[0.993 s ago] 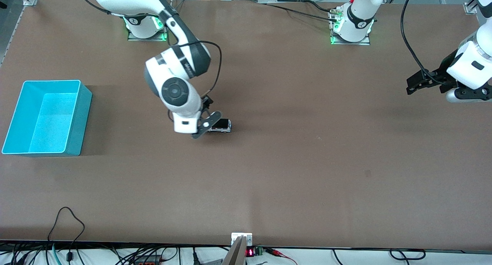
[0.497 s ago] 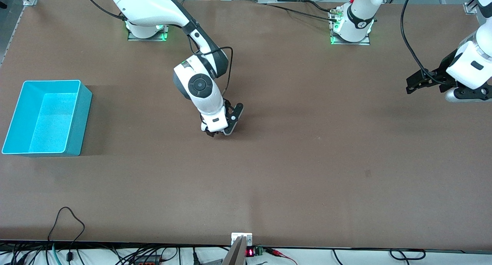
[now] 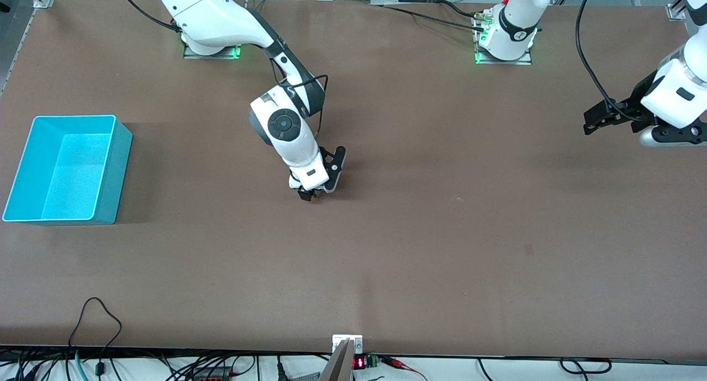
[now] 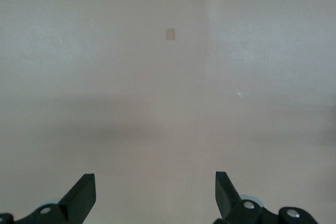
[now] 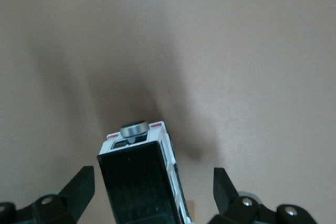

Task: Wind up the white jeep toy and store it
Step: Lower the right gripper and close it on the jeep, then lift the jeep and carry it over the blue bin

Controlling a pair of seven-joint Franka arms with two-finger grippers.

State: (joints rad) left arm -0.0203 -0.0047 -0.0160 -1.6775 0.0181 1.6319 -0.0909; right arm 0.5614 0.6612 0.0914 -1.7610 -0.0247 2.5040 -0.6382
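Note:
The white jeep toy (image 5: 140, 179), boxy with a black roof, stands on the brown table mid-way along it. In the right wrist view it lies between the spread fingers (image 5: 79, 188) of my right gripper (image 5: 152, 187), with a gap on each side. In the front view the right gripper (image 3: 316, 192) points down over the toy and hides it. My left gripper (image 3: 599, 118) waits open above the left arm's end of the table; the left wrist view shows its fingertips (image 4: 84, 192) apart over bare table, gripper (image 4: 155, 190) empty.
A turquoise bin (image 3: 119, 171) stands at the right arm's end of the table. A cable loop (image 3: 99, 315) lies on the table edge nearest the front camera. A small pale patch (image 4: 170, 34) marks the table surface.
My right arm swung its hand from beside the jeep to over it and turned the gripper, then settled slightly lower; the jeep went from visible to covered in the front view. The left arm stayed still.

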